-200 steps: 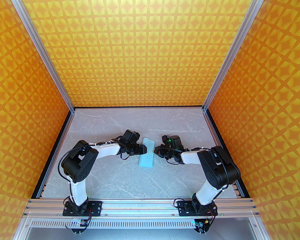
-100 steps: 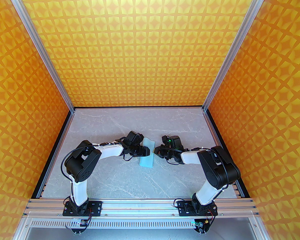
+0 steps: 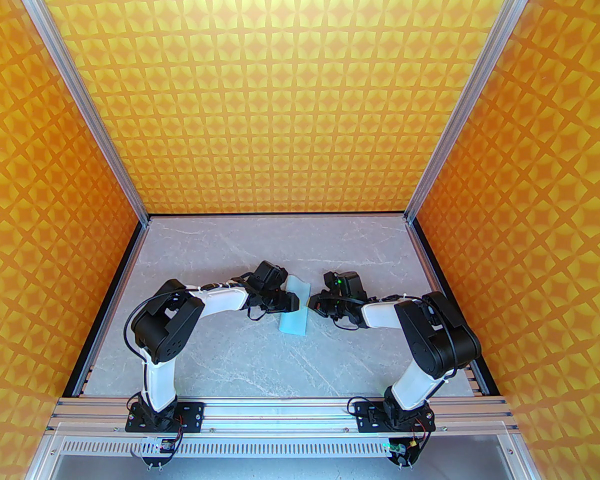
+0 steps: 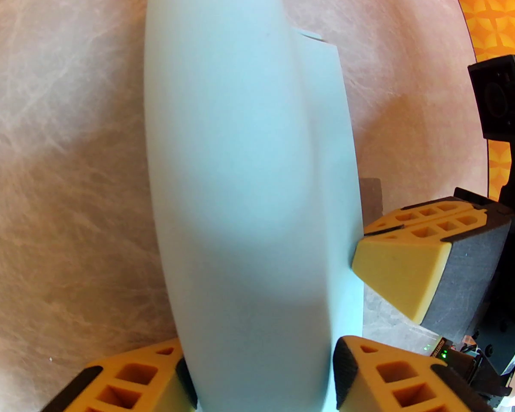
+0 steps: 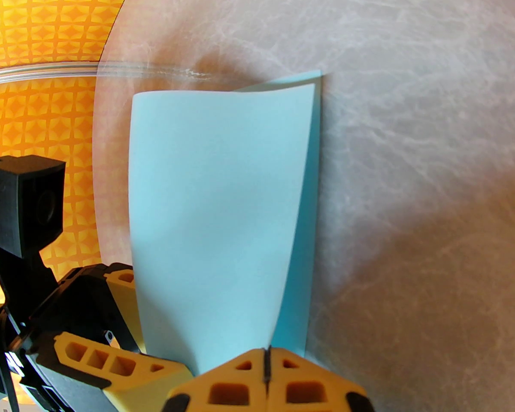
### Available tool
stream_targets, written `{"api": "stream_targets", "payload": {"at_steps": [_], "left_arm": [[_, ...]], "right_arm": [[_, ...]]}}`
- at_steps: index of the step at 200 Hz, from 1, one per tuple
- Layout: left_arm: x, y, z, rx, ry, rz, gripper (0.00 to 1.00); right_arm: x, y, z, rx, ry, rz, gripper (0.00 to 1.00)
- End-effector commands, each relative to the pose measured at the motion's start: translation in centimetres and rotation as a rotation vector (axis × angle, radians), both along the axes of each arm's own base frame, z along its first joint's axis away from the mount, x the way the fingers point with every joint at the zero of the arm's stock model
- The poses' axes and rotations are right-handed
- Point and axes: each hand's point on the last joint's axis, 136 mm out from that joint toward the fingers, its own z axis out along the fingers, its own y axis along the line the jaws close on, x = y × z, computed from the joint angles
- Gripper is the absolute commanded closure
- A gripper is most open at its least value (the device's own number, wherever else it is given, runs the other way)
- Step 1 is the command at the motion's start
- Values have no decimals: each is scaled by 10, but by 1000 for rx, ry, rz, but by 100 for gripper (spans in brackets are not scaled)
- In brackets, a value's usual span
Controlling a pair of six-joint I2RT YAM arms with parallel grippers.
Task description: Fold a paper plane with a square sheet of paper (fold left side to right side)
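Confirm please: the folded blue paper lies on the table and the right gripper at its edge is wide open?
No: the right gripper is shut, as the right wrist view shows. The folded blue paper does lie on the table.

The square sheet of paper (image 3: 294,314) lies mid-table (image 3: 220,358), between the left gripper (image 3: 292,301) and the right gripper (image 3: 313,301).

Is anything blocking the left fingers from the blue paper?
No, nothing visible. The square sheet of paper bulges up right between the open left fingers. The shut right fingers touch its right edge.
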Motion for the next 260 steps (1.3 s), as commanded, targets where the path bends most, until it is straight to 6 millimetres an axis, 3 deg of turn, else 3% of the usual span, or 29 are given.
{"api": "stream_targets", "payload": {"at_steps": [1,44,120,260], "left_arm": [[-1,2,-18,63,15,4,44],[-2,2,-28,98,20,16,44],[-1,1,-44,154,38,42,44],[-3,3,-77,269,85,40,43]], "right_arm": [[7,-3,-1,-18,-13,-2,86],[5,-8,9,-49,-36,-8,73],[3,-16,23,-87,-73,-27,73],[2,-18,32,-80,-91,-42,78]]}}
